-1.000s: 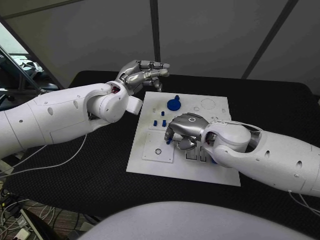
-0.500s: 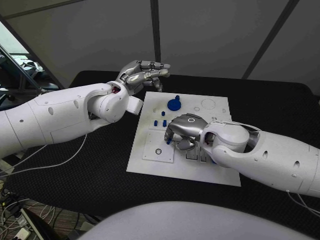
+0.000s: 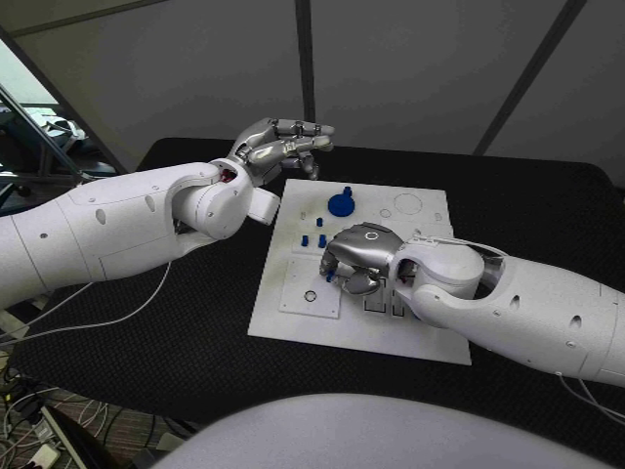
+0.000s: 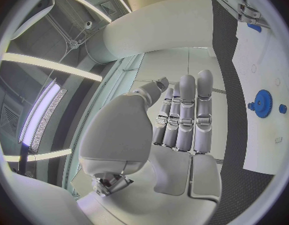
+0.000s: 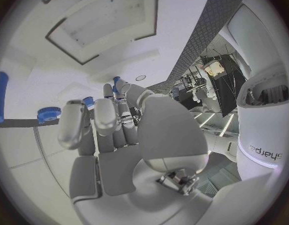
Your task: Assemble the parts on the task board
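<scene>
The right hand [image 3: 357, 256] pinches a small blue peg [image 5: 88, 102] over the task board [image 3: 299, 318], ready to seat it; the left hand [image 3: 277, 143] hovers empty, fingers curled.

Black table [image 3: 538, 210] before grey panelled walls [image 3: 397, 68] (dark seams between panels); cables on floor [image 3: 17, 430].

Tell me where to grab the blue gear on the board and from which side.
Probably from above, fingers pinching the round toothed rim of the gear. It lies flat on the board, so only its rim and top are open. Coming from the far side stays clear of the right hand, low over the board's middle.
</scene>
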